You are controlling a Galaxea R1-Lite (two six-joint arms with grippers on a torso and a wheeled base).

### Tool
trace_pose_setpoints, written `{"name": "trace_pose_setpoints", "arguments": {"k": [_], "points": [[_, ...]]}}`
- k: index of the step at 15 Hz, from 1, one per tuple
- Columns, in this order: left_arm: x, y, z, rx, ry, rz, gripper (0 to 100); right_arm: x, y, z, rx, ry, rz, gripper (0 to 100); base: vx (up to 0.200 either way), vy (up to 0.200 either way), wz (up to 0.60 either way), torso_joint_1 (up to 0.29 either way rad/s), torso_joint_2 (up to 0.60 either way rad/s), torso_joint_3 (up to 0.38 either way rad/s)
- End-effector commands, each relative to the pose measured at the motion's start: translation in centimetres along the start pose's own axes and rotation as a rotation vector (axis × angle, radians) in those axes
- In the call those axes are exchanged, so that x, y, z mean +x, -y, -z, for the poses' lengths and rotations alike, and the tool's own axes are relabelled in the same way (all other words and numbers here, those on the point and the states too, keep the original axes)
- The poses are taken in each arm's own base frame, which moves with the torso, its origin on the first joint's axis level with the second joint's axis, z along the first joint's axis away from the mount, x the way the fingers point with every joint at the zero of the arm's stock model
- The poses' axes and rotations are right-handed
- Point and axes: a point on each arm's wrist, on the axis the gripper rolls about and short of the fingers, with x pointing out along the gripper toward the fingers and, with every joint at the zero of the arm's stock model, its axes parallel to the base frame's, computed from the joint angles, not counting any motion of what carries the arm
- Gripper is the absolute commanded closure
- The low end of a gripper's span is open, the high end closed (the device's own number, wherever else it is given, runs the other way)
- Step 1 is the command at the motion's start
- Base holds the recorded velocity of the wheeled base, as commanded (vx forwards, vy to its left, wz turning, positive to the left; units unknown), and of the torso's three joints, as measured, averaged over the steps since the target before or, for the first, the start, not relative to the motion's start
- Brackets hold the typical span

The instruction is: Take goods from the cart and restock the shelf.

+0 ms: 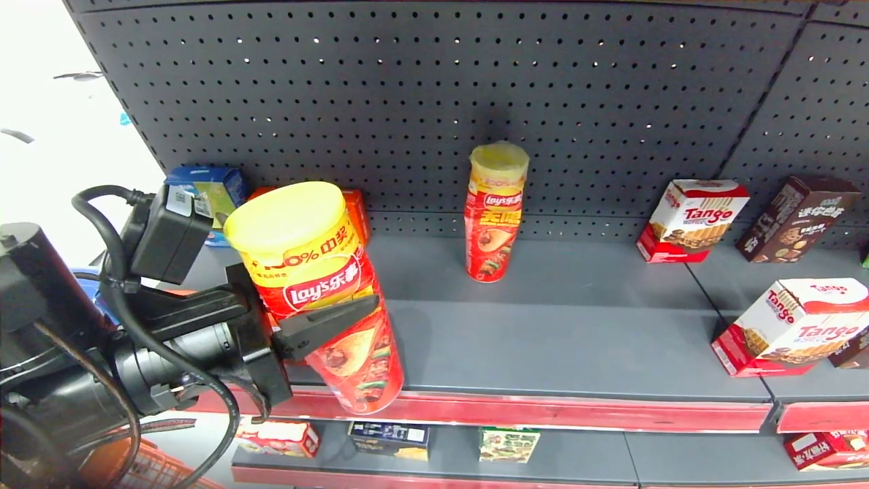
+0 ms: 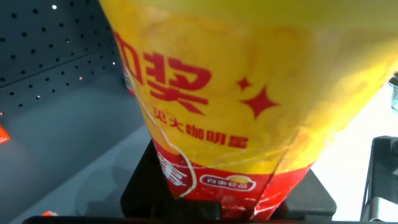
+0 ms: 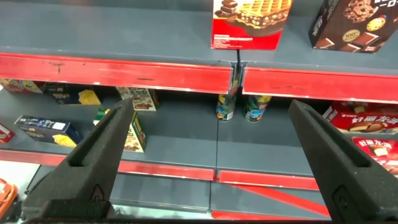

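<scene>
Placement is, by my reading, the step in hand: the left end effector holds a chip canister above the front edge of the shelf. The canister's lid is up and its body leans, so the base hangs over the red front lip rather than over the shelf's flat surface. To do this well, the canister probably wants to be brought upright first. It should then be carried inward past the lip until its whole base is over the shelf, and lowered until it sits flat before the grip lets go. Released at this tilt, it would likely topple or roll off the front. A tidy spot seems to be beside the second canister, which stands upright farther back near the perforated back panel, well apart from the held one. The approach should leave room so as not to knock it. The wafer boxes lie off to the right, out of the way. The left end effector pinches the canister at its midsection, one of its fingers crossing the front of the label. In the left wrist view the canister rises out of the grip close to the camera. The right end effector holds nothing; its fingers are spread wide, facing the lower shelves.
</scene>
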Motion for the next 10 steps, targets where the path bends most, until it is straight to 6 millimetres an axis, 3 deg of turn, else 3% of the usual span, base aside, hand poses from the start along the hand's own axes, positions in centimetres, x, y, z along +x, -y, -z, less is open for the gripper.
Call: {"name": "trace_pose_setpoints", "arguments": {"k": [1,9,10], "points": [[0.08,-0.05,-0.04,0.0,0.001,0.001,100,0.01,-0.01,-0.01,-0.005,-0.001,-0.003,0,0.0,0.0,0.0,0.0,0.0,0.0],[0.03,0.01,-0.3,0.004,0.011,0.003,100,0.01,0.0,-0.01,-0.004,-0.001,0.001,0,0.0,0.0,0.0,0.0,0.0,0.0],[0.05,0.0,-0.26,0.003,0.009,0.003,100,0.01,0.0,-0.01,-0.006,-0.001,0.0,0,0.0,0.0,-0.6,0.002,0.0,-0.002]]}}
